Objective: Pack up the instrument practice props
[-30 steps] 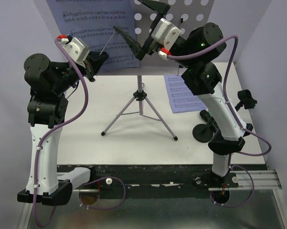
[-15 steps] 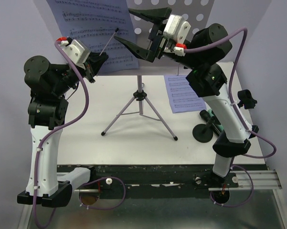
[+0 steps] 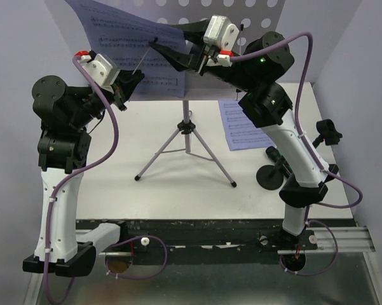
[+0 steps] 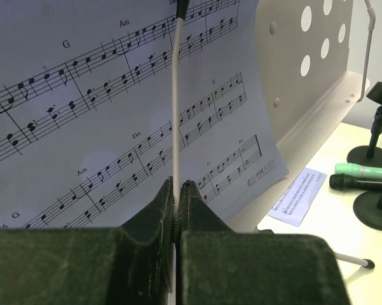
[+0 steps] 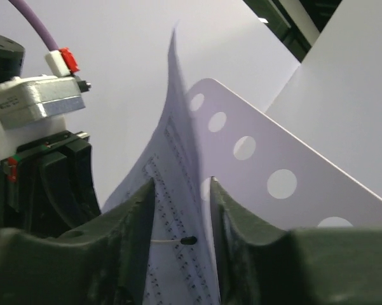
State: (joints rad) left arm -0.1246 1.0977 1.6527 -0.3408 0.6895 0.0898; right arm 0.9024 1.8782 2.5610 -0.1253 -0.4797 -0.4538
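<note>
We see our left gripper (image 4: 178,187) pinched on a thin white rod (image 4: 177,95) crossing the sheet-music page (image 4: 82,146), beside the perforated plate (image 4: 286,76).

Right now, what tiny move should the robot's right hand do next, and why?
Probably squeeze the right gripper shut on the sheet-music page. The page's edge stands between its jaws, which are apart, so nothing grips it yet. The page leans on the lilac plate, and the left gripper is shut on a thin white stick in front of it.
</note>
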